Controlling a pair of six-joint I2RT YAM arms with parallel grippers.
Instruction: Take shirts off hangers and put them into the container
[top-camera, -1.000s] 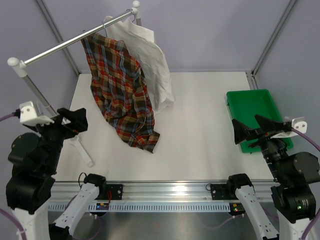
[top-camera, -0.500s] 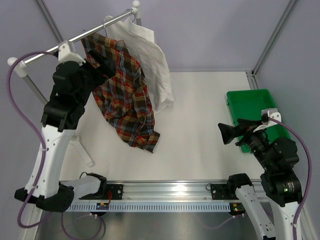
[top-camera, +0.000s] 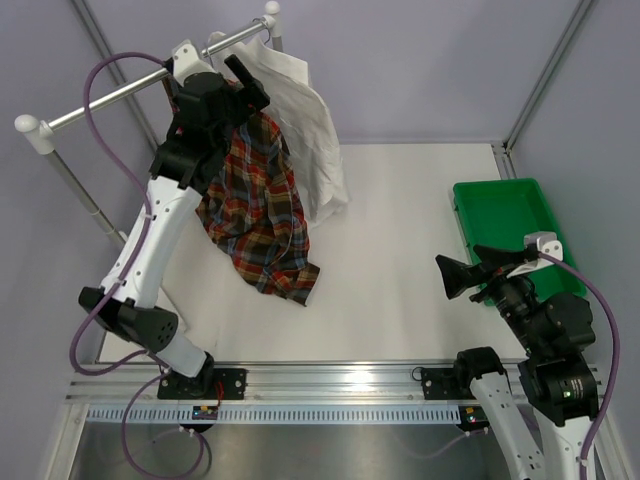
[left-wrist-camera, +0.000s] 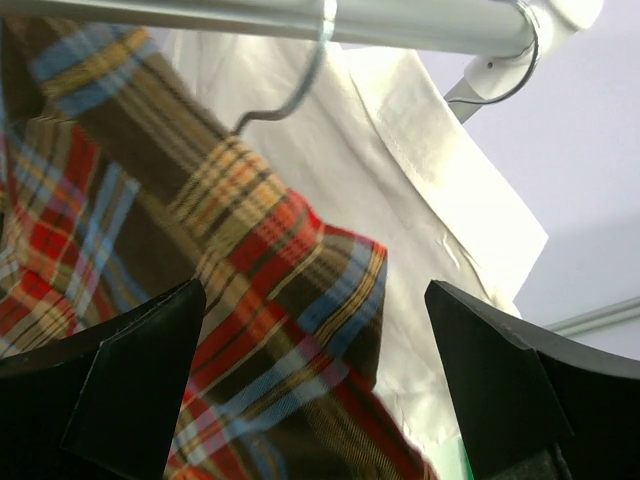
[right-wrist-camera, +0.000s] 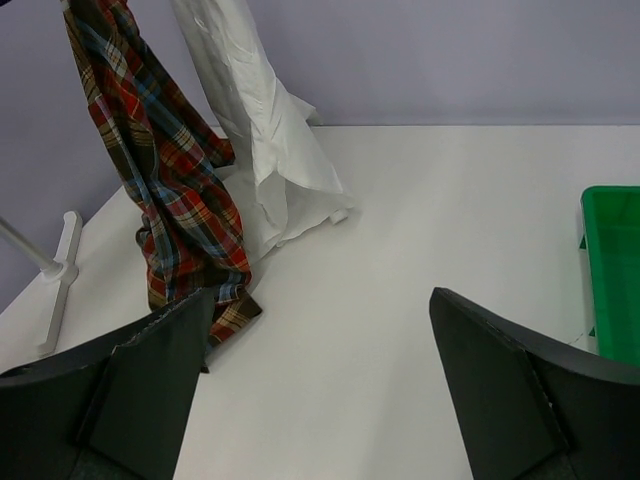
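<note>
Just under the long silver rail (top-camera: 110, 99), the left gripper (top-camera: 246, 84) stands with jaws apart at the red-orange plaid shirt (top-camera: 250, 210). Closing may catch its thin wire hanger (left-wrist-camera: 305, 80) or the neighbouring plain off-white shirt (top-camera: 310, 130). The right gripper (right-wrist-camera: 320, 296) gapes, far from the rail.

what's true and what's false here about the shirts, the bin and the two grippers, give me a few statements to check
1. The plaid shirt and the white shirt both hang from the rail. True.
2. The green bin holds a shirt. False: both shirts are on the rail.
3. The left gripper is shut on the plaid shirt. False: its jaws are open, up by the shirt's collar under the rail, gripping nothing.
4. The right gripper is open and holds nothing. True.
5. The plaid shirt's lower end rests on the table. True.
</note>
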